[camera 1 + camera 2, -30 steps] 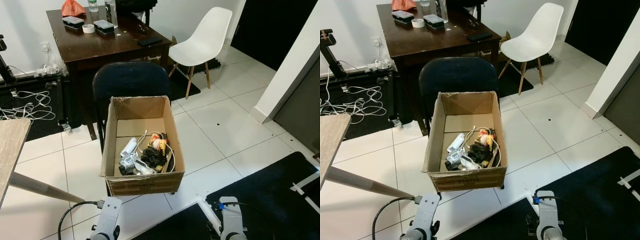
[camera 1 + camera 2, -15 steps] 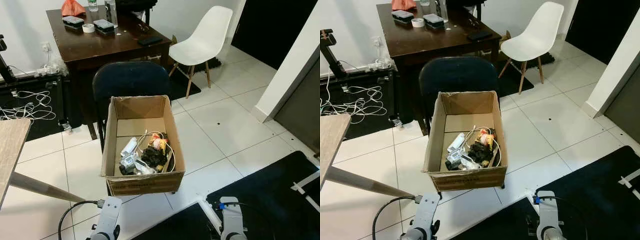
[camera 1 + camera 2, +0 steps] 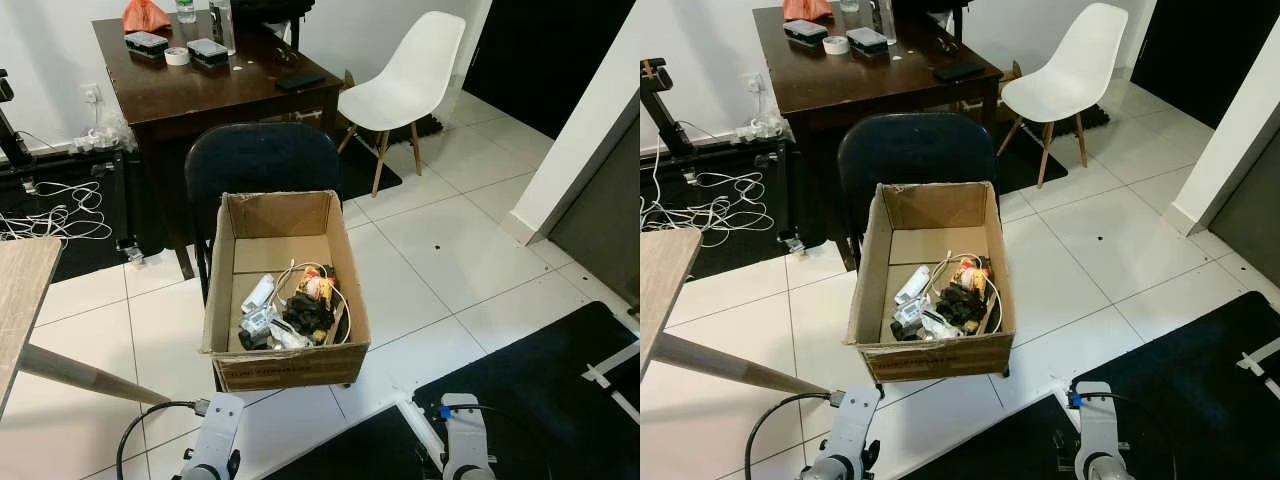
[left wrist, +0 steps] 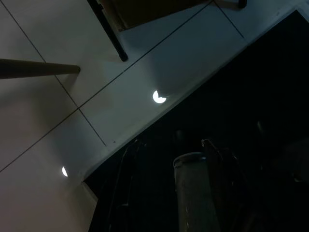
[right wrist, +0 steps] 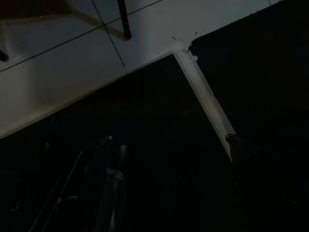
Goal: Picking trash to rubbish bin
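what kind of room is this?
Likely a home office or study: dark wooden desk, white chair on tiled floor, cables by the wall, cardboard box of trash.

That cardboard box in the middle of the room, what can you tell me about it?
The brown cardboard box is open-topped, its upper edges a little ragged. It rests on the seat of a dark padded chair, whose back rises behind it. A jumble of trash lies in the near half: white cables, a white cylinder-like item, black pieces and something yellow and red. The far half shows bare cardboard.
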